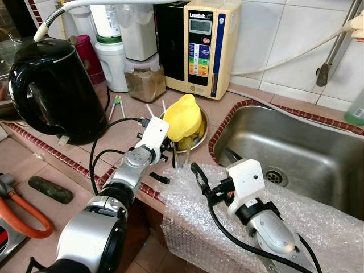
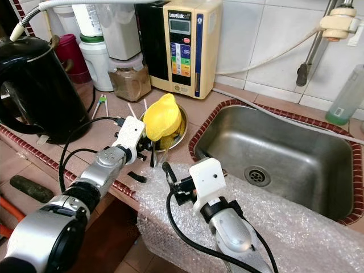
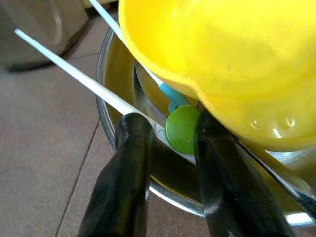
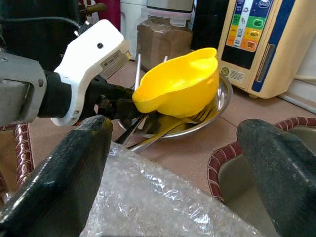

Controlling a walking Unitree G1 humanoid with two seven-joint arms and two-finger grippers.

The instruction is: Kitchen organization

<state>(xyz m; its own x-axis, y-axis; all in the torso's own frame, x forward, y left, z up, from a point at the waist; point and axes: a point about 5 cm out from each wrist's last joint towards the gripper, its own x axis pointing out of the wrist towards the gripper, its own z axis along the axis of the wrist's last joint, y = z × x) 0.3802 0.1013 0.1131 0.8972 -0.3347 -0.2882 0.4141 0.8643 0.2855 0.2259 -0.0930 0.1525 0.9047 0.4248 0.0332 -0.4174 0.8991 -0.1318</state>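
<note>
One steel bowl (image 1: 200,136) sits on the counter (image 1: 74,187) near the front edge, just beside the sink's (image 1: 296,148) left rim; one yellow cup (image 1: 183,116) lies tilted across it, over several pieces of cutlery (image 4: 163,131), too tangled to count; two white sticks (image 3: 74,74) jut out of the bowl toward the back of the counter. The left gripper (image 3: 170,148) reaches to the bowl's near rim; its two black fingers (image 3: 126,163) stand a narrow gap apart, both tips inside the rim; a small green disc (image 3: 181,129) shows between their tips, whether pinched I cannot tell. The right gripper (image 4: 173,163) hovers over one sheet of bubble wrap (image 1: 187,199) draped on the counter's front edge before the sink; its two fingers (image 4: 59,173) are spread wide, holding nothing. One black kettle (image 1: 57,91) stands at the counter's left; behind the bowl, along the back wall, stand one jar (image 1: 145,79) of brown powder, one white container (image 1: 114,65) and one cream water machine (image 1: 205,45); one pair of green-tipped chopsticks (image 1: 118,105) lies between kettle and jar; one dark stick (image 1: 51,189) lies on the counter's lower left part, beside one orange hose (image 1: 17,219).
</note>
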